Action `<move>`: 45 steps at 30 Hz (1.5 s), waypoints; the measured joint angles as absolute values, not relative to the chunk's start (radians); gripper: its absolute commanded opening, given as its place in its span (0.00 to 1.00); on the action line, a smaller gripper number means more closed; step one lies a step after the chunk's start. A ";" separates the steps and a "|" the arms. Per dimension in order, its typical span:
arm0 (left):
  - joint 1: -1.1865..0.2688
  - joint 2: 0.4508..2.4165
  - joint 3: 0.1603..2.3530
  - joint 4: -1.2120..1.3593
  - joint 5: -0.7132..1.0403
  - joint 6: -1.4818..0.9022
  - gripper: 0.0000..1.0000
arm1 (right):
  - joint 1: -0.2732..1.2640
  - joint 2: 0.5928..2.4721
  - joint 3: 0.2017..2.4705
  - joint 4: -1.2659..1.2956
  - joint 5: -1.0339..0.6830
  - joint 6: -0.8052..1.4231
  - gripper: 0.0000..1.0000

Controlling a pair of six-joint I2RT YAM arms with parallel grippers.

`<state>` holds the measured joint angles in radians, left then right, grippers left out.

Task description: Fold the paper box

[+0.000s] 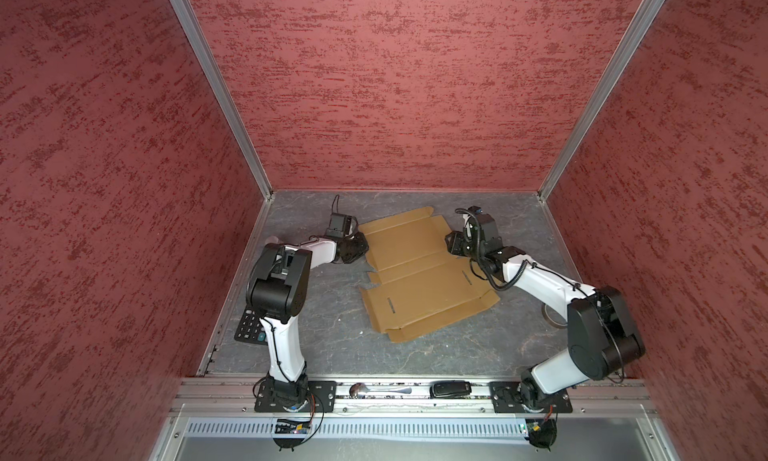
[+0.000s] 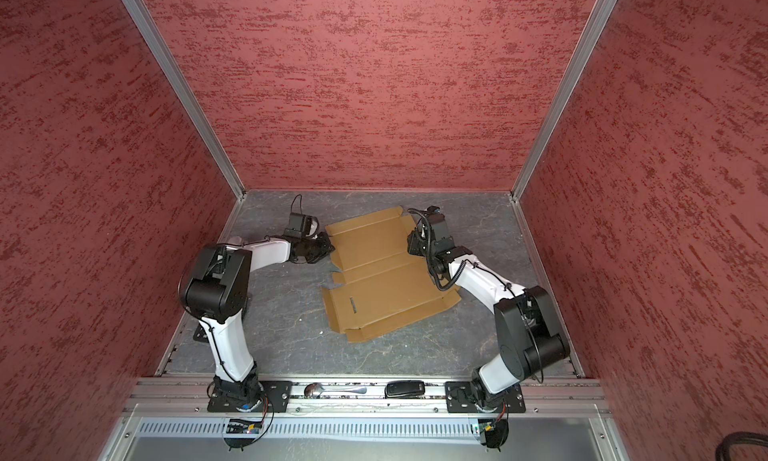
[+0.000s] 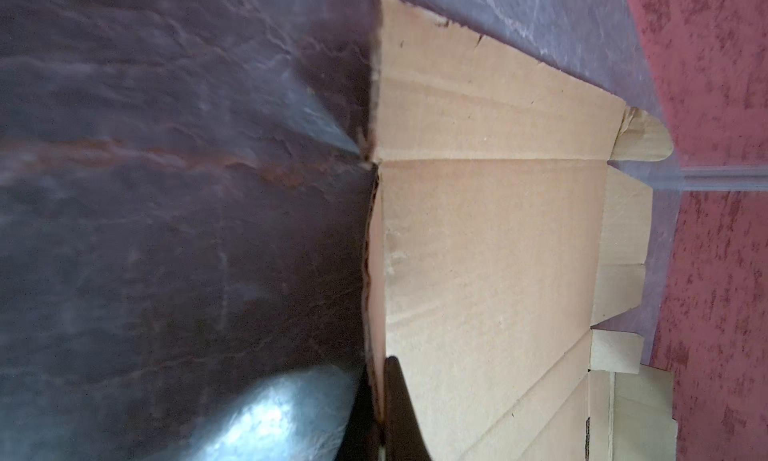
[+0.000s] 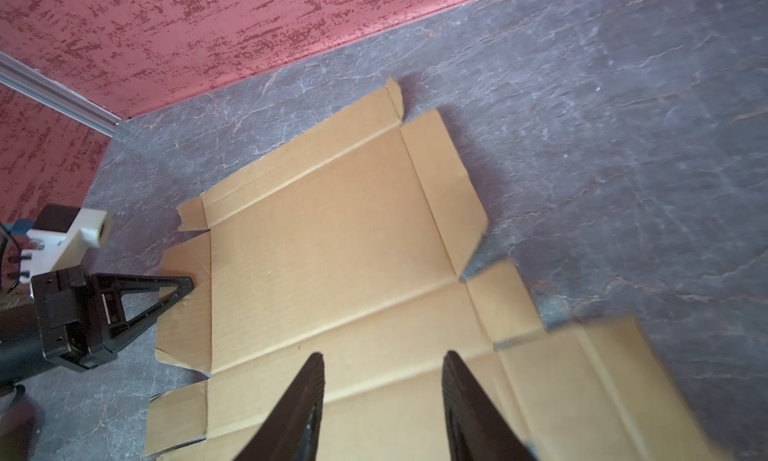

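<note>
The paper box [image 1: 419,272] [image 2: 382,280] lies as a flat tan die-cut sheet with creases and slots in the middle of the grey floor. My left gripper [image 1: 362,247] [image 2: 329,247] is at the sheet's far left edge and is shut on a side flap there. The left wrist view shows the flap's edge [image 3: 376,272] pinched between the dark fingers of that gripper [image 3: 380,363]. The right wrist view shows the same gripper [image 4: 189,282] on the flap. My right gripper [image 1: 451,245] [image 4: 382,357] hangs open just above the sheet's far right part, nothing between its fingers.
A calculator [image 1: 249,326] lies by the left wall, partly under the left arm. A tape roll [image 1: 552,315] peeks from behind the right arm. A spoon [image 1: 374,390] and a black device [image 1: 451,388] rest on the front rail. Red walls close in three sides.
</note>
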<state>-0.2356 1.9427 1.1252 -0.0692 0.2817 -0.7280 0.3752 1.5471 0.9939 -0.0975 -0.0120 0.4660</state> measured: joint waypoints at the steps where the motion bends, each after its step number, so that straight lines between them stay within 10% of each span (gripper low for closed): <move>1: -0.245 1.943 1.116 -0.043 0.259 -0.764 0.00 | 0.371 1.547 0.999 -0.106 -0.006 0.470 0.48; 18: -0.481 1.839 0.971 0.014 -0.307 -1.352 0.02 | 0.247 1.524 0.984 -0.209 0.062 0.597 0.53; 26: -0.539 1.757 0.920 -0.054 -0.338 -1.388 0.73 | 0.233 1.524 0.904 -0.214 0.064 0.649 0.53; 30: -0.538 1.685 0.891 -0.115 -0.327 -1.365 0.83 | 0.232 1.511 0.859 -0.216 0.064 0.666 0.54; 39: -0.528 1.527 0.939 -0.262 -0.318 -1.143 0.77 | 0.231 1.427 0.767 -0.225 0.063 0.693 0.56; 45: -0.456 1.640 1.184 -0.275 -0.163 -0.845 0.55 | 0.227 1.404 0.723 -0.218 0.046 0.700 0.59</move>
